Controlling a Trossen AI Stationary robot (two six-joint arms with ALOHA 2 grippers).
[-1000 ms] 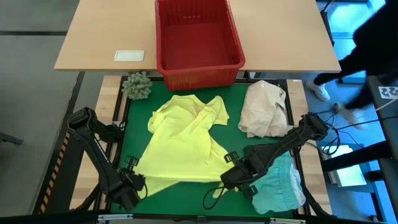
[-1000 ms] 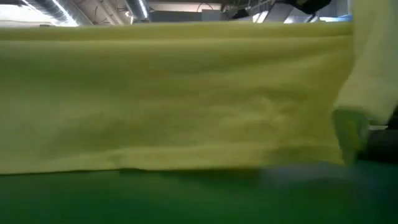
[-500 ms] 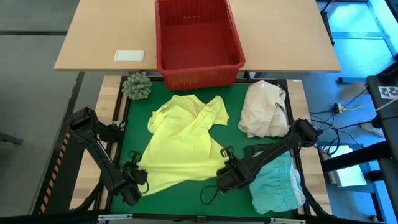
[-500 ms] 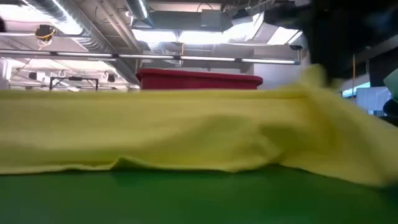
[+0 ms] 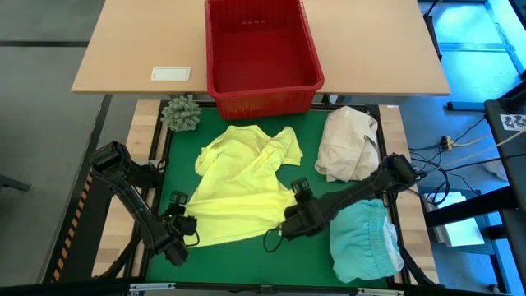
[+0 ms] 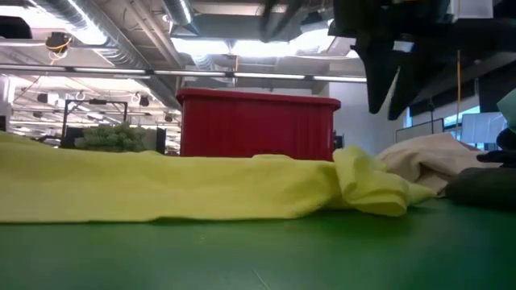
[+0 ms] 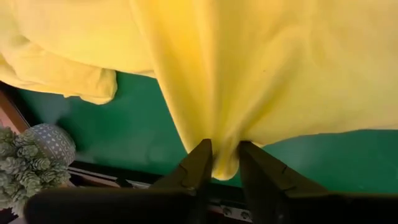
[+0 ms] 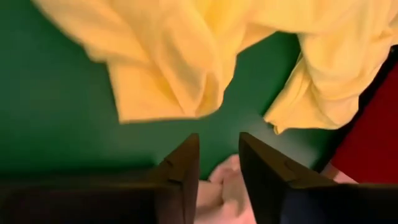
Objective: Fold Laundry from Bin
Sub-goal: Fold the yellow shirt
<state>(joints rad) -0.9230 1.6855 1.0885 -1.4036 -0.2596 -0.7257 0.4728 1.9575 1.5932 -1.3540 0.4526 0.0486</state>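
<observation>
Shirt: yellow shirt (image 5: 244, 185) spread on the green tabletop (image 5: 238, 255), in front of the red bin (image 5: 261, 51).
Left claw (image 7: 222, 163): clamped on the shirt's near edge.
Right claw (image 8: 219, 163): fingers apart, holding nothing, beside the shirt's near corner.
Turquoise garment (image 5: 366, 241): right of the shirt.

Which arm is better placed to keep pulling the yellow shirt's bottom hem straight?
The left. Its gripper has the yellow shirt bunched between its fingers at the hem. The right gripper hangs open above the green mat, gripping nothing.
</observation>
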